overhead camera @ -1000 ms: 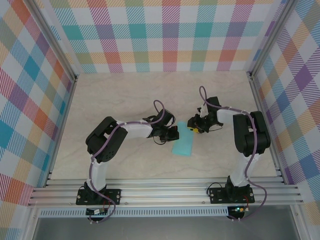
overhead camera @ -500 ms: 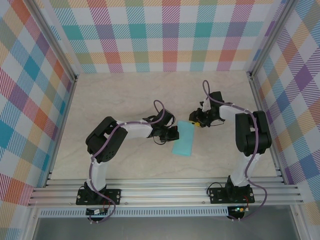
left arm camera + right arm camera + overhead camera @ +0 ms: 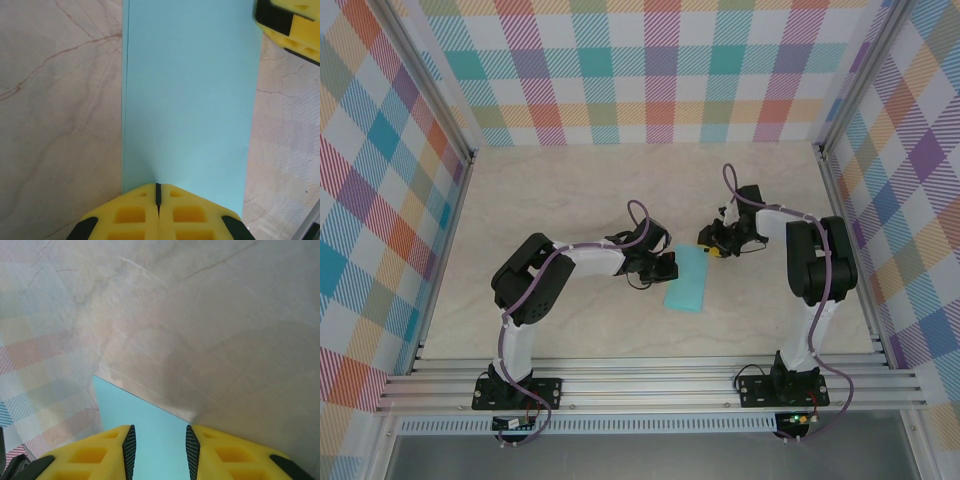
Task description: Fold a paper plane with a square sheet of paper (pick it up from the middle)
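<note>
Looks like the first fold is done: the square sheet of paper (image 3: 686,283) is laid as a narrow strip on the table (image 3: 570,190). One edge is pinned by the fully closed left gripper (image 3: 158,192). Further back, its far end is straddled by the right gripper (image 3: 160,437), jaws apart, nothing clamped. Next, that corner probably needs to be pinched and folded in.

No text, label, brand, number or sign can be read anywhere.

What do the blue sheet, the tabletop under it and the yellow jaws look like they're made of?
Blue sheet: thin matte paper, judging by its flat lie and crisp edges. Tabletop: smooth pale marble-look surface with brown veins; stone or printed laminate, unclear. Yellow jaws: matte moulded plastic or rubber, with hollow pockets.
</note>
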### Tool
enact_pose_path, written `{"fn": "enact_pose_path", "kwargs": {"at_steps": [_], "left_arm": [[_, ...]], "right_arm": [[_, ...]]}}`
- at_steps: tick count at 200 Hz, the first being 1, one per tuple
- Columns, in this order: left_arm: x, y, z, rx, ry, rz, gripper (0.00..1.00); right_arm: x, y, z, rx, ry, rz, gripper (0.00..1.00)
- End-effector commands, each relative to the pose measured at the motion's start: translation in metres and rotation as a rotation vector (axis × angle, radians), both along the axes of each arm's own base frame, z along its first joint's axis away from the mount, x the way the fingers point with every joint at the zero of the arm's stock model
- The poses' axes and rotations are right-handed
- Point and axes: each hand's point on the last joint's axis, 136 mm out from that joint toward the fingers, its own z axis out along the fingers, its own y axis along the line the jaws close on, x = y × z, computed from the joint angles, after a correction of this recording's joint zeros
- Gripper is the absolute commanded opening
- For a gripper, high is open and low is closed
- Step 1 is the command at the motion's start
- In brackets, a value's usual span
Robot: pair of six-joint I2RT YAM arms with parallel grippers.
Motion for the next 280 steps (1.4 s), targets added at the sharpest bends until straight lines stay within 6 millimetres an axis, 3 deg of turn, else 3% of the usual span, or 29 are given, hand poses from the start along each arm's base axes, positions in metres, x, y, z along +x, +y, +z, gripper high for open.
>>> {"fn": "enact_pose_path", "kwargs": {"at_steps": [1,31,88,119,140,166,183,201,256,280], "left_arm": [[-0.025,0.021,-0.031,0.125,0.087,-0.019,0.00],[-0.025,0.021,-0.032,0.125,0.087,-0.016,0.00],[-0.023,0.020,-0.029,0.121,0.083,-0.018,0.00],[-0.023,0.020,-0.029,0.121,0.082,-0.018,0.00],[-0.024,0.020,-0.029,0.121,0.082,-0.017,0.00],[-0.023,0.021,-0.027,0.120,0.078,-0.017,0.00],[-0.024,0.021,-0.027,0.119,0.078,-0.017,0.00],[-0.024,0.021,-0.027,0.119,0.079,-0.016,0.00],[-0.024,0.020,-0.029,0.117,0.081,-0.017,0.00],[-0.024,0.020,-0.029,0.118,0.081,-0.015,0.00]], "right_arm": [[0.008,0.001,0.029,0.013,-0.058,0.012,0.35],[0.008,0.006,0.037,0.050,-0.066,0.022,0.36],[0.001,-0.002,-0.007,-0.010,0.018,-0.009,0.35],[-0.004,-0.003,-0.014,-0.010,0.031,-0.018,0.35],[-0.004,-0.004,-0.004,-0.012,0.014,-0.015,0.35],[-0.003,-0.006,0.024,-0.012,-0.046,-0.010,0.36],[-0.007,0.002,0.039,0.051,-0.066,0.004,0.37],[-0.017,0.011,0.042,0.127,-0.054,0.012,0.37],[-0.043,0.007,-0.002,0.110,0.044,0.005,0.38],[-0.048,0.002,-0.012,0.073,0.071,0.003,0.38]]}}
